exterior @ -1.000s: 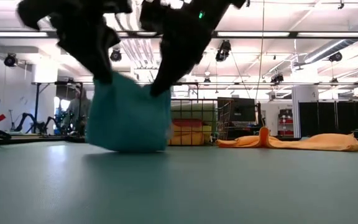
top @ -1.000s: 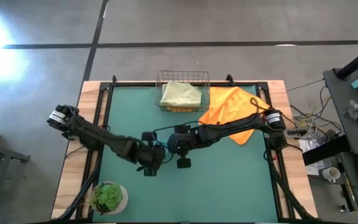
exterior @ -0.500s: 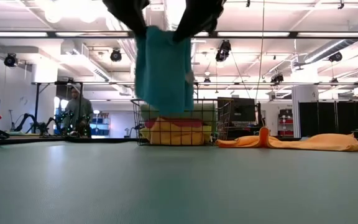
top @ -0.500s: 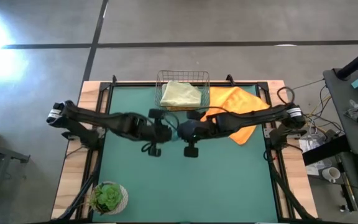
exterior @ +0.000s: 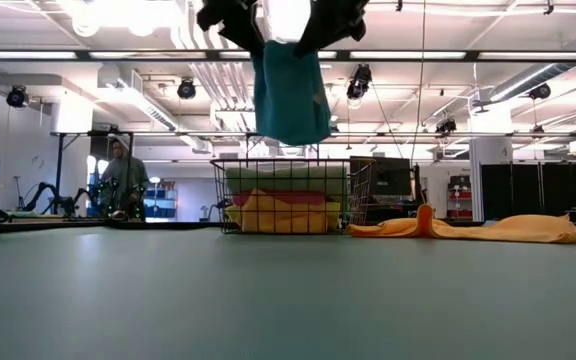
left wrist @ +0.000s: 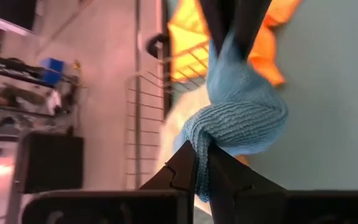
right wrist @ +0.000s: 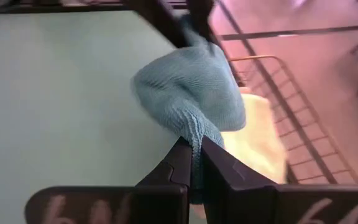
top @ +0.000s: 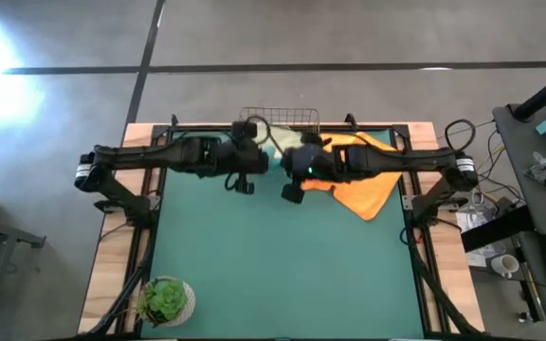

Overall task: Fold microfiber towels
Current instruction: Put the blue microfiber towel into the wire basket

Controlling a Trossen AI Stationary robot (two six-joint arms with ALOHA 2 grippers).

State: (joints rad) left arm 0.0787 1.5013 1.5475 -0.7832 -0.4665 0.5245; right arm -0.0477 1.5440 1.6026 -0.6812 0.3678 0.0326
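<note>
The teal towel (exterior: pixel 291 90) hangs bunched between my two grippers, above the wire basket (exterior: pixel 283 195) at the table's far edge. My left gripper (top: pixel 262 156) and my right gripper (top: pixel 289 161) are both shut on it, close together and facing each other. The basket (top: pixel 254 118) holds a pale sage green towel (exterior: pixel 286 178) on top of other folded towels. An orange towel (top: pixel 363 180) lies spread on the green mat just right of the basket. My left gripper pinches the towel's left upper edge (left wrist: pixel 199 163) between its two fingers, coming slanted down from the table's left. The cloth is bunched there. The towel is clear of the table and sags below the fingers. My right gripper pinches the towel's right upper edge (right wrist: pixel 194 149) between its two fingers, coming slanted down from the table's right. The cloth is bunched in the hold. The towel hangs slack below, clear of the basket.
A potted plant (top: pixel 164 301) stands at the near left corner. The green mat (top: pixel 282 265) is bare over its near and middle parts. A person (exterior: pixel 118 172) stands in the room beyond the table.
Both grippers have gone up and toward the table's far edge, staying shut on the teal towel. The towel has been lifted clear of the mat and now hangs above the basket.
</note>
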